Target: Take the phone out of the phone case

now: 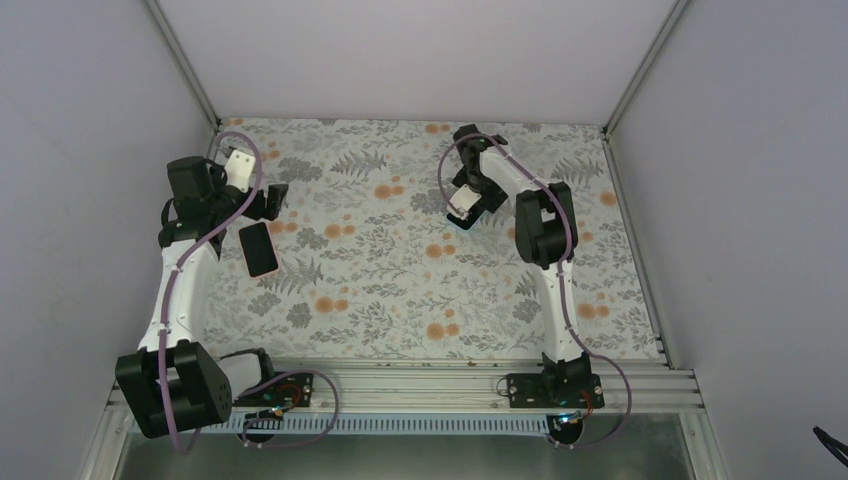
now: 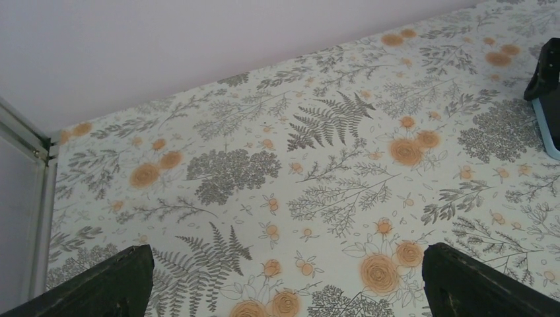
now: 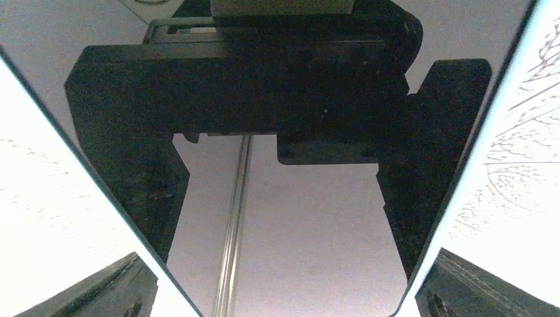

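Observation:
A glossy black phone screen [image 3: 317, 251] fills the right wrist view and mirrors the gripper above it. My right gripper [image 3: 290, 297] is open, one finger on each side of the phone's lower end, a pale gap between. In the top view this gripper [image 1: 465, 212] points down over a light blue rim [image 1: 460, 224], which the left wrist view also shows [image 2: 545, 129]. I cannot tell whether the phone sits in it. My left gripper [image 1: 272, 200] is open and empty [image 2: 284, 284]. A black slab with a pale pink rim [image 1: 258, 248] lies flat beside it.
The floral table cover [image 1: 400, 280] spans the workspace. Grey walls close it on three sides, with metal corner posts [image 1: 190, 70]. The aluminium rail [image 1: 430, 385] with both arm bases runs along the near edge.

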